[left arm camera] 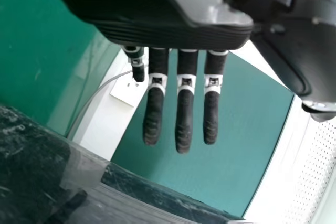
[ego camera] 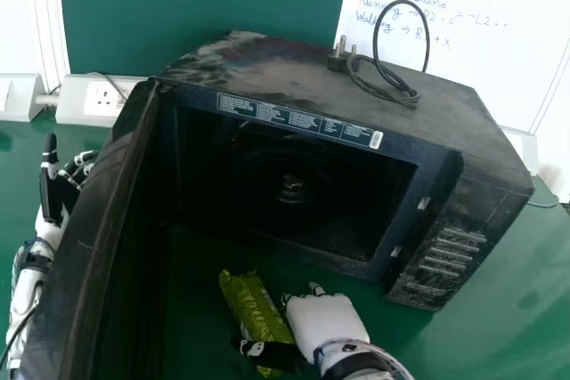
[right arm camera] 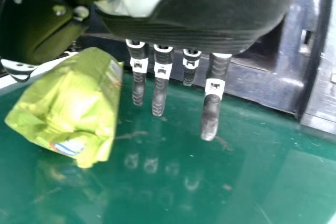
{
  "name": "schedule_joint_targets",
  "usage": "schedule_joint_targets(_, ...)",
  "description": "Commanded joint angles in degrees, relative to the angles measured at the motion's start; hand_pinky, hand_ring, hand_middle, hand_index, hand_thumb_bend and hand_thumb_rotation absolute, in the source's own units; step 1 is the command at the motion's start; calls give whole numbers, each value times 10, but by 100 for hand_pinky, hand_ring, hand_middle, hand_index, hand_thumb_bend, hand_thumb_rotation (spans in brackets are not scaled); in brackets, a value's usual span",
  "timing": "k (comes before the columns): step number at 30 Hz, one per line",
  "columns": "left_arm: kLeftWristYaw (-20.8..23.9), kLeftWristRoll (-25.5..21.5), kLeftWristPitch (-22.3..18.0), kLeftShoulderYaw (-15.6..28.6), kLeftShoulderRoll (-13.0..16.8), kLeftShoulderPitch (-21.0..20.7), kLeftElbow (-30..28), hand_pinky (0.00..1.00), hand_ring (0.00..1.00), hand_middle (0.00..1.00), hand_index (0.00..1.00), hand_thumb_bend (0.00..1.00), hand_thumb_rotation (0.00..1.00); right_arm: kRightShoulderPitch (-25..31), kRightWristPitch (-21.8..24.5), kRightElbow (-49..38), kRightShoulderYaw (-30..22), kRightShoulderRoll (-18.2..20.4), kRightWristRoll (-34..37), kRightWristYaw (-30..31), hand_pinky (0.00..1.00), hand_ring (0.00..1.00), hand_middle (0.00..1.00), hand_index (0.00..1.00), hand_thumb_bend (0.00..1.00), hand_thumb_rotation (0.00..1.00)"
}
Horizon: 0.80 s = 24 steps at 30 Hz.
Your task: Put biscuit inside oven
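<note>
We're looking at the biscuit packet [ego camera: 254, 309], and it's lying on the tabletop [ego camera: 499, 309] just in front of the oven [ego camera: 267, 64], one end pointing at the far edge and the other toward the near edge. Our right hand [ego camera: 325, 322] is hovering low on the packet's right, the thumb [ego camera: 267, 353] crossing over its near end, and we're keeping it wide, fingers [right arm camera: 159, 98] pointing straight and thumb standing well apart from them. Whether that thumb is touching the wrapper, we're finding we cannot tell. The shiny tabletop is mirroring our fingertips.

Over toward the tabletop's left edge, we're holding our left hand [ego camera: 52, 230] wide as well, beyond the oven door [ego camera: 80, 238], its fingers [left arm camera: 184, 124] stretching out straight.

The door itself is standing open, running from the oven's left side toward the near edge, and we're seeing right into the dark cavity, where a small hub [ego camera: 292, 184] is sitting on the floor. Up on the oven's top, a black cord [ego camera: 414, 100] is looping beside its plug [ego camera: 338, 60]. Along the tabletop's far edge, left of the oven, we're spotting a wall socket [ego camera: 107, 95], and a whiteboard [ego camera: 499, 33] with handwriting is rising behind.
</note>
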Motion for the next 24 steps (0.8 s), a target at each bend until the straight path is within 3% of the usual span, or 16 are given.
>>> schedule_joint_targets(1,-6,1,-1,-1,-1,2,-2,24,30,39,49,52,8,14,-4,14,-9,5,-8,20,50,76,81,84,99,65)
schedule_joint_targets(7,-10,1,-5,0,0,1,1,24,30,39,49,52,8,16,-3,38,-14,15,-22,17,52,74,81,85,95,63)
schedule_joint_targets(13,-16,0,-5,0,-1,1,2,24,30,39,49,52,8,23,10,84,-12,25,-43,-38,54,69,78,85,91,64)
schedule_joint_targets(18,-17,-2,-2,-1,-2,2,-3,24,30,39,49,52,8,31,19,106,-6,35,-42,-78,47,63,74,85,89,64)
schedule_joint_targets(21,-17,-1,-3,-2,-3,3,-5,24,30,39,49,52,8,33,24,116,1,43,-45,-90,39,53,66,84,88,62)
schedule_joint_targets(24,-17,-1,0,-3,-3,3,-7,23,30,39,49,52,8,29,26,123,9,47,-53,-85,40,54,67,84,88,63)
